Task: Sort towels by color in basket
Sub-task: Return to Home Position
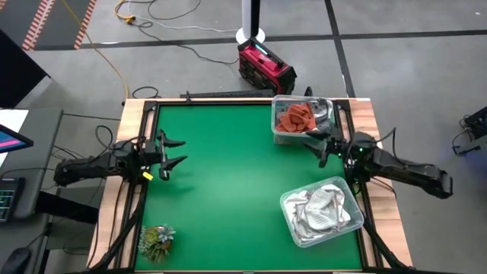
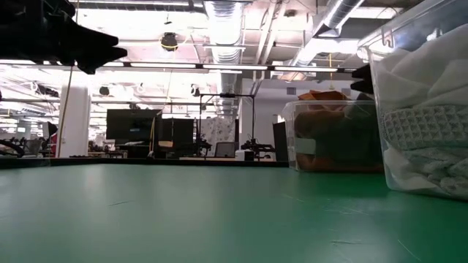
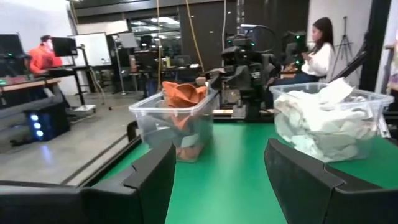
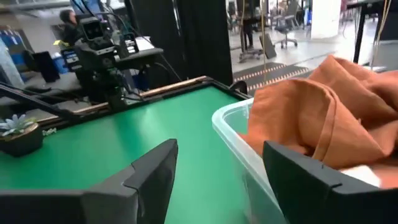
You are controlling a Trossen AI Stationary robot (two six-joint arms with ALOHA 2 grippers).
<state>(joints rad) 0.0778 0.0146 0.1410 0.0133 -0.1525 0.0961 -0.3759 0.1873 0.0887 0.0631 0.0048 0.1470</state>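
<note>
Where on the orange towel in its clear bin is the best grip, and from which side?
Probably the raised fold of the orange towel that heaps above the clear bin's rim, approached from straight above. The bin walls block any sideways entry, and that crumpled ridge is its highest, most exposed part. The open right end effector beside the bin sits nearest.

Two black jointed arms (image 1: pixel 91 166), trailing cables (image 1: pixel 389 138), broad angular black fingers (image 3: pixel 149 180)

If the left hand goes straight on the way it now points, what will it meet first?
Most likely the right hand, across the green table. The line seems to pass between the far bin with the orange towel and the near bin of white towels, but depth is unclear.
</note>
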